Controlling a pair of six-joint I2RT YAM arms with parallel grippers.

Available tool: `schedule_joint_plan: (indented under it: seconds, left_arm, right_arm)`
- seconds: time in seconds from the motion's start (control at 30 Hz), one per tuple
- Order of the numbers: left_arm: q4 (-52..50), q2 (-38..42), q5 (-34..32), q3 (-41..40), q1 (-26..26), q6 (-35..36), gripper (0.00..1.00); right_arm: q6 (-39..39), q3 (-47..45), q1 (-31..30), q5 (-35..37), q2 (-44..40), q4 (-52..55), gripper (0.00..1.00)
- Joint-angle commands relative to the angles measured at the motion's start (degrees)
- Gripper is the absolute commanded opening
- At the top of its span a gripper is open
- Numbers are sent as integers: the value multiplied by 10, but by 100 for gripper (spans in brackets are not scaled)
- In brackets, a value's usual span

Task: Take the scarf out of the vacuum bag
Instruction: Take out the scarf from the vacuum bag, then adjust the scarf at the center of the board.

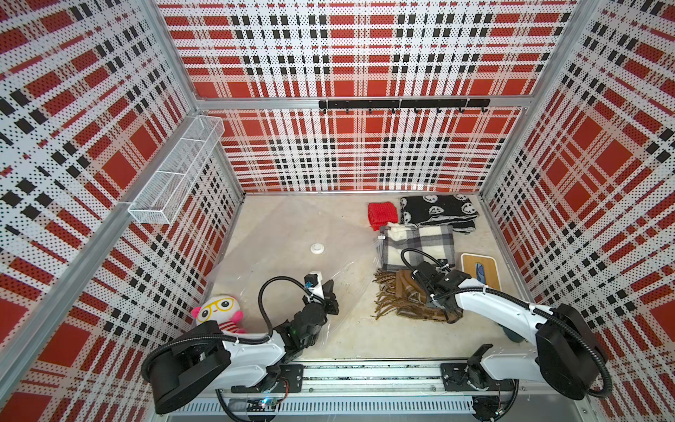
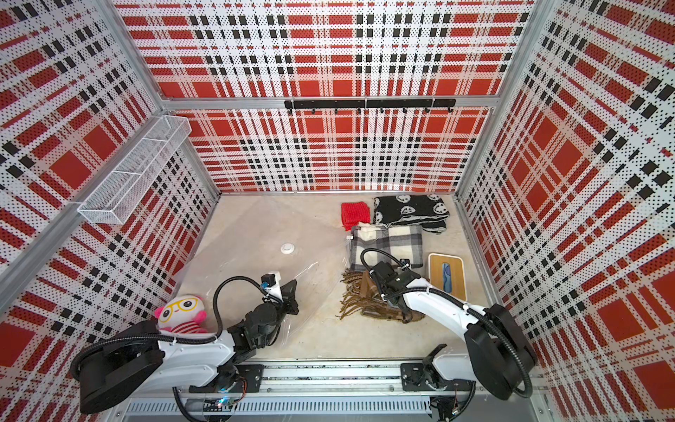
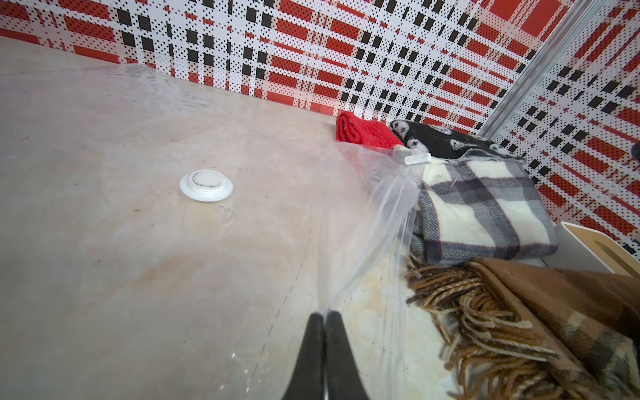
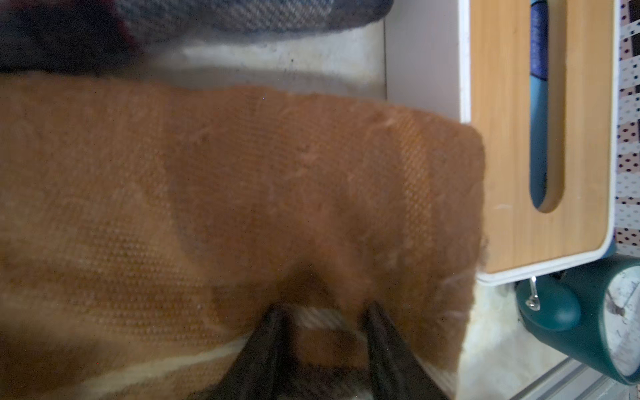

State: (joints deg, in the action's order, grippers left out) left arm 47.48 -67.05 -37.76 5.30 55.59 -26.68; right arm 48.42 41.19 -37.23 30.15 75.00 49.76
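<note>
Reaching from the lower left in both top views, the left pincer (image 3: 325, 315) clamps the clear vacuum bag (image 1: 277, 226), which lies flat at centre-left of the counter (image 1: 365, 339). The right arm (image 1: 493, 303) slants down from the lower right. Its right pincer (image 4: 323, 308) is half-spread astride a fold of the brown fringed scarf (image 1: 392, 297) beside the bag.

Both top views bright and evenly lit, light diffuse from overhead; shadows beneath the arms (image 1: 255, 350) faint and soft-edged. Wall panels (image 1: 91, 146) bow outward toward the frame edges, wide-angle distortion. Left wrist view sharp, mild sheen on the vacuum bag (image 3: 381, 207). Right wrist view dimmer; brown scarf (image 4: 242, 190) close to lens, soft and out of focus
</note>
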Motion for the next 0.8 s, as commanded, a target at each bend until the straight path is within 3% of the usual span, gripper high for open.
schedule_joint_plan:
  seconds: [0.0,0.23,0.4,0.6,0.67,0.77]
  left_arm:
    - [-5,10,-9,-6,5,7,0]
    - [-9,18,-11,-8,6,6,0]
    - [-10,16,-9,-7,6,7,0]
    - [-12,21,-10,-6,8,8,0]
    - [-15,26,-14,-7,8,8,0]
    - [-18,28,-17,-8,8,9,0]
  right_arm:
    - [30,-1,-9,-4,-30,17,44]
    - [35,49,-53,12,-39,21,51]
    - [-23,81,-42,11,-8,-82,47]
    - [-81,86,4,-57,75,-205,42]
    - [-93,91,-14,-92,107,-233,43]
    - [-70,116,-73,-68,151,-222,44]
